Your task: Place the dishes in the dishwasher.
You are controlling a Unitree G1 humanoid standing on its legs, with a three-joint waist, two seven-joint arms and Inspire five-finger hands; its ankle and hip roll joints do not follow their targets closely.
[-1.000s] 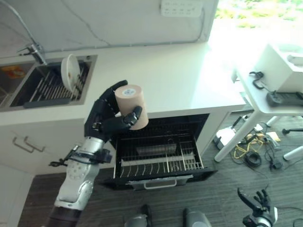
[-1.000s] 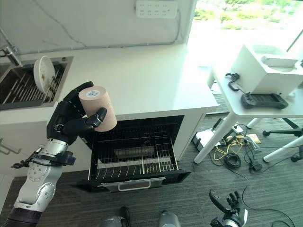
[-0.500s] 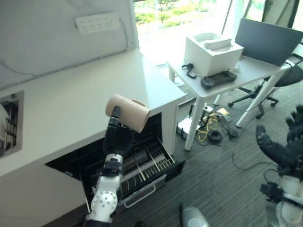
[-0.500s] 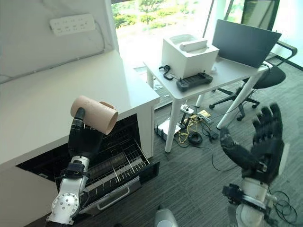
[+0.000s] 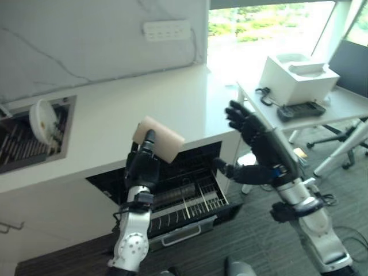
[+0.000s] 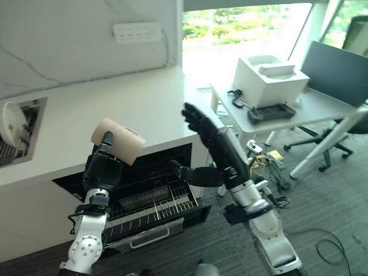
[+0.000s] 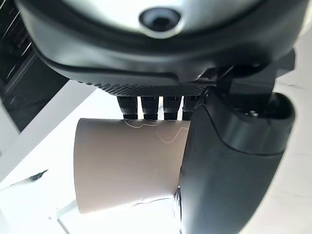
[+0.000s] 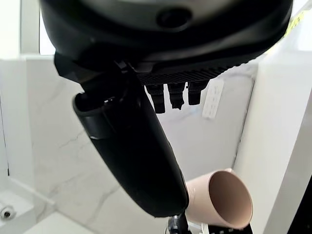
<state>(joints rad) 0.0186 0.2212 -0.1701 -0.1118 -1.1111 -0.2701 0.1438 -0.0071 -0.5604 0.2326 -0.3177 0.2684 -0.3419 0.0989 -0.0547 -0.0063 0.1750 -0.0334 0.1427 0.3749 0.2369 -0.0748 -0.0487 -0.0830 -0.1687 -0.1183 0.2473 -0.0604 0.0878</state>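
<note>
My left hand (image 5: 144,164) is shut on a beige cup (image 5: 159,140), holding it tilted above the open dishwasher rack (image 5: 187,204). The cup's side (image 7: 126,165) lies against the curled fingers and thumb in the left wrist view, and its open mouth (image 8: 229,200) shows in the right wrist view. My right hand (image 6: 215,146) is raised over the right side of the rack, fingers spread and straight, holding nothing. A white plate (image 5: 41,121) stands on edge in the sink rack (image 5: 23,138) at the far left.
A white counter (image 5: 126,109) runs above the dishwasher. To the right stands a white table (image 5: 339,109) with a white box (image 5: 296,77) and a dark controller (image 5: 302,110). Cables and an office chair (image 6: 322,135) sit on the grey floor.
The camera has swung back left, bringing the sink and plate into view. My right hand has risen from the lower right to the middle, over the rack. The cup stays in my left hand.
</note>
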